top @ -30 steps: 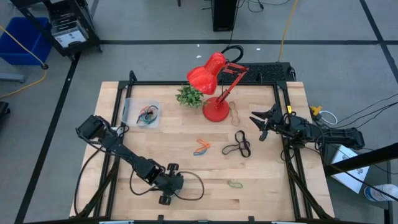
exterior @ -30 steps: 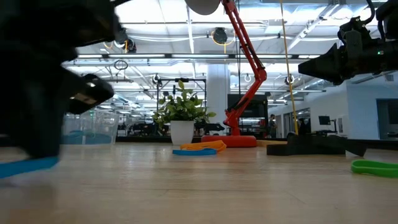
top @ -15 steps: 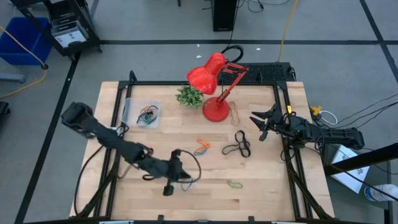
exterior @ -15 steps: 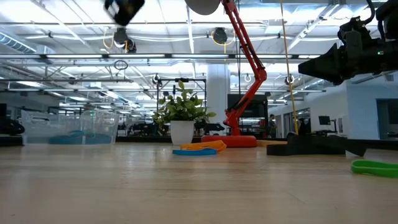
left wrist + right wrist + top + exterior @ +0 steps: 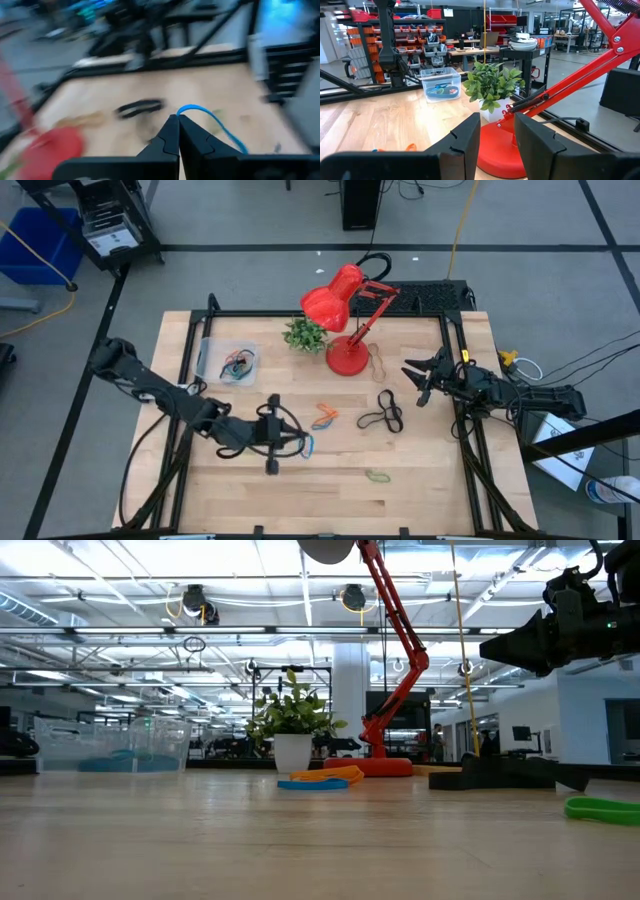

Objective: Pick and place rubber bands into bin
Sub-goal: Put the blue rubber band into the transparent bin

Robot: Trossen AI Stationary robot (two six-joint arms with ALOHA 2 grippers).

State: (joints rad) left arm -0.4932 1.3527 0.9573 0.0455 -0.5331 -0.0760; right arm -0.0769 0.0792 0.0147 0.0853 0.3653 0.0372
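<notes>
Left gripper (image 5: 300,444) sits over mid-table, slightly toward the 7 o'clock side of centre in the high view, fingers (image 5: 172,135) pinched together on a blue rubber band (image 5: 210,120) that loops out past the tips; the blur of the left wrist view hides finer detail. Bin (image 5: 212,350), clear plastic, lies toward 10 o'clock on the table (image 5: 420,490), well apart from this gripper, with several coloured bands (image 5: 238,365) already inside; the right wrist view shows the same bin (image 5: 440,83) far off with bands in it. Loose on the wood: an orange and blue pair (image 5: 325,416) just at 1 o'clock of the left gripper, a black tangle of bands (image 5: 383,414) near centre-right, a green band (image 5: 377,476) toward 5 o'clock, a brownish band (image 5: 381,360) touching the red lamp's base (image 5: 347,358). Small potted plant (image 5: 306,334) stands just beside the lamp, toward 12 o'clock. Right gripper (image 5: 416,381) waits at the 3 o'clock edge, raised off the table, fingers (image 5: 457,142) parted a moderate way and holding nothing. Low view: the green band (image 5: 603,808) in the foreground, the orange and blue pair (image 5: 322,778) in front of the plant pot.
</notes>
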